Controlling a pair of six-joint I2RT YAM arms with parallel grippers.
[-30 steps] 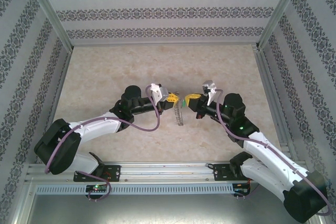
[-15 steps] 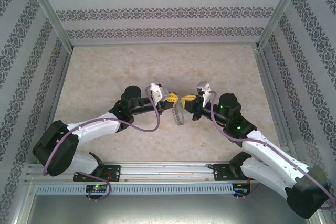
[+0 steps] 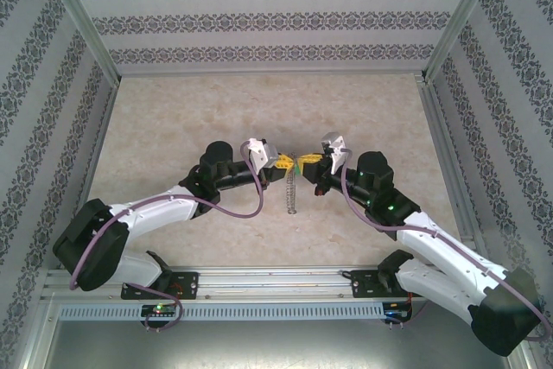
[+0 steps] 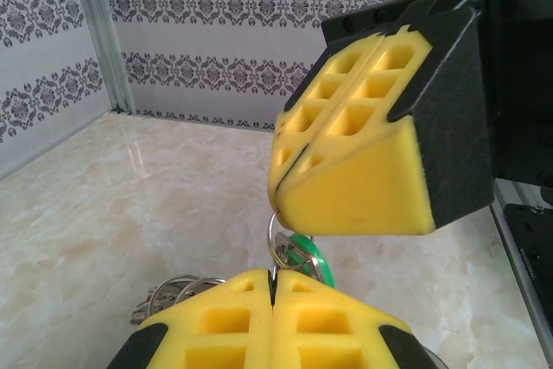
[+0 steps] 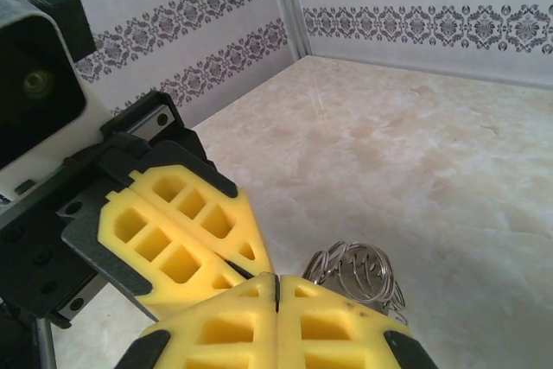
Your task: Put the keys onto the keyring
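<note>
Two end effectors (image 3: 285, 162) (image 3: 308, 160) tip-to-tip, green keys (image 4: 304, 258), dangling keyring (image 3: 292, 192)

No text, label, brand, number or sign can be read on anything here; the walls (image 3: 276, 19) carry bands of a dark floral pattern, not lettering.

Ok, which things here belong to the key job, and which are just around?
Job: keyring, green-headed key, left gripper, right gripper, both shut, meeting mid-table.
Just around: table, patterned walls, metal frame rails.
</note>
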